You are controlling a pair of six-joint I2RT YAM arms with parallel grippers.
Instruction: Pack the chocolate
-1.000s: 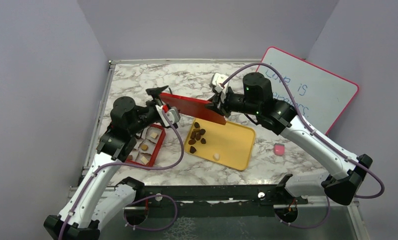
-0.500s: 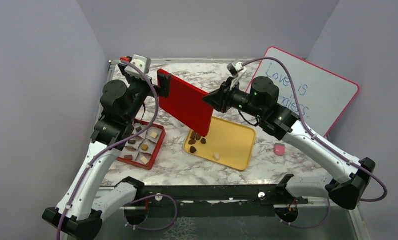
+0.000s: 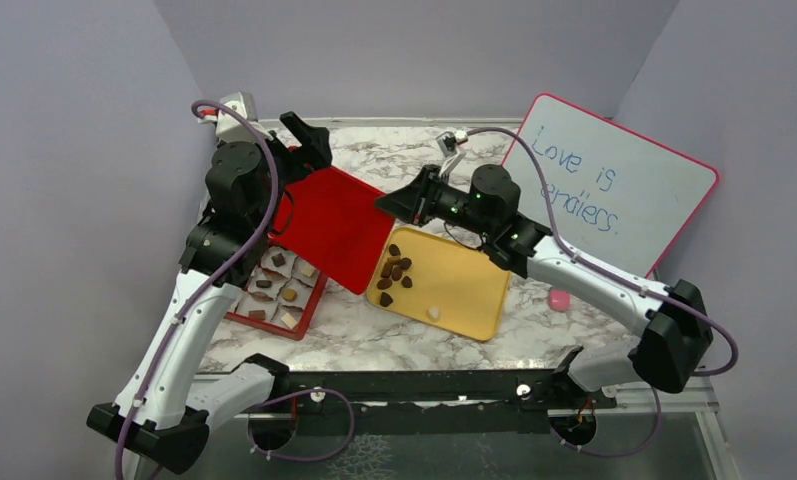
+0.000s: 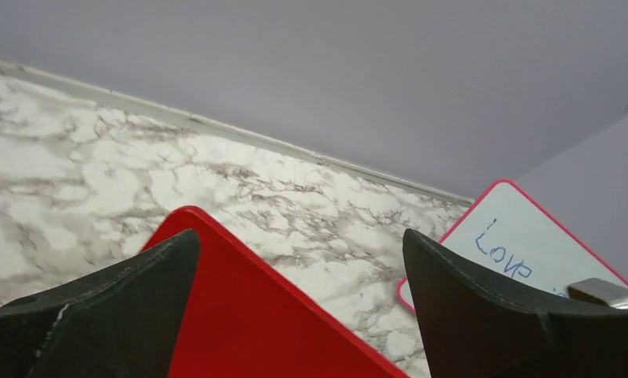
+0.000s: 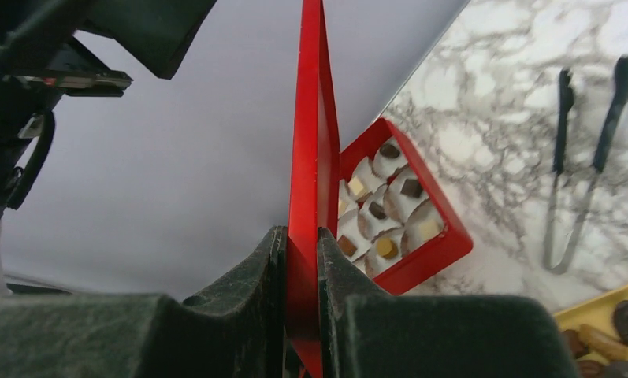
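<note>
The red lid (image 3: 329,225) hangs tilted between the arms, its low edge beside the red box (image 3: 279,292). My right gripper (image 3: 389,203) is shut on the lid's right edge; in the right wrist view the lid (image 5: 310,118) stands edge-on in my shut right gripper (image 5: 302,240). My left gripper (image 3: 304,140) is open over the lid's far corner; in the left wrist view the lid (image 4: 255,323) lies between the spread fingers of my left gripper (image 4: 299,236). The box (image 5: 421,252) holds several chocolates in white cups. More dark chocolates (image 3: 394,272) and one cream one (image 3: 433,312) lie on the yellow tray (image 3: 469,290).
A whiteboard (image 3: 614,190) with blue writing leans at the back right. A small pink object (image 3: 558,298) lies right of the tray. Black tongs (image 5: 586,157) lie on the marble beyond the tray. Grey walls close in the left, back and right sides.
The lid has swung down and left from near upright to a low tilt over the box. My left gripper moved up, still open. My right gripper followed leftward, still holding.
</note>
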